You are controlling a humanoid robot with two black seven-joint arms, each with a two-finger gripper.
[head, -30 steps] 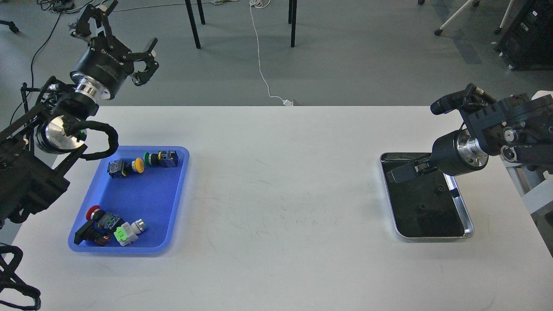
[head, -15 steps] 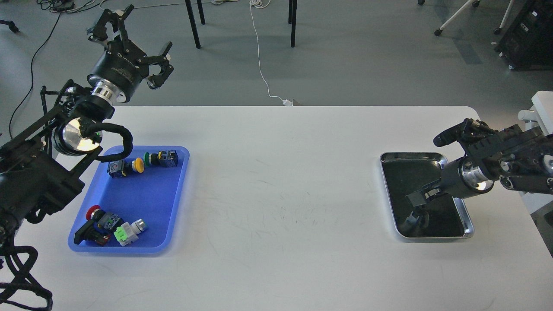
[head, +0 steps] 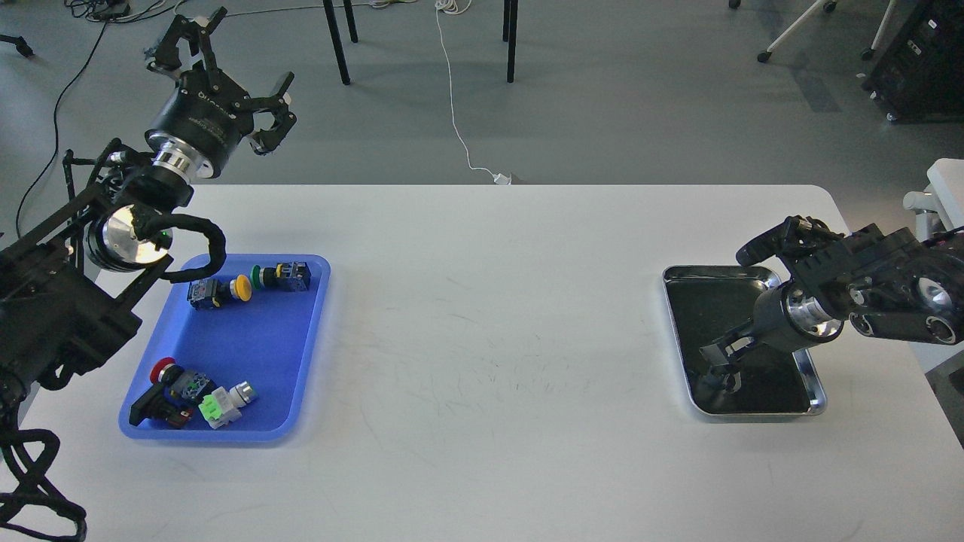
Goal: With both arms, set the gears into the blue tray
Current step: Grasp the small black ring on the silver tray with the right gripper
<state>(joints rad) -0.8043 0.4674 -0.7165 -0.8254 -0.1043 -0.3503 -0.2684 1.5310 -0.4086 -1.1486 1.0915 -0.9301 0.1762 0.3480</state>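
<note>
Our right gripper [head: 719,360] has dropped into the steel tray [head: 817,391] at 3 o'clock, after gears too dark to see; grip unclear. Left gripper [head: 226,71] hangs open, empty, beyond the blue tray [head: 301,361] at 9 o'clock.

A white table [head: 497,316] with rounded corners carries two trays well apart: the blue tray [head: 301,354] near its left edge, a steel tray [head: 681,354] near the right. Faint scuffs mark its middle.
</note>
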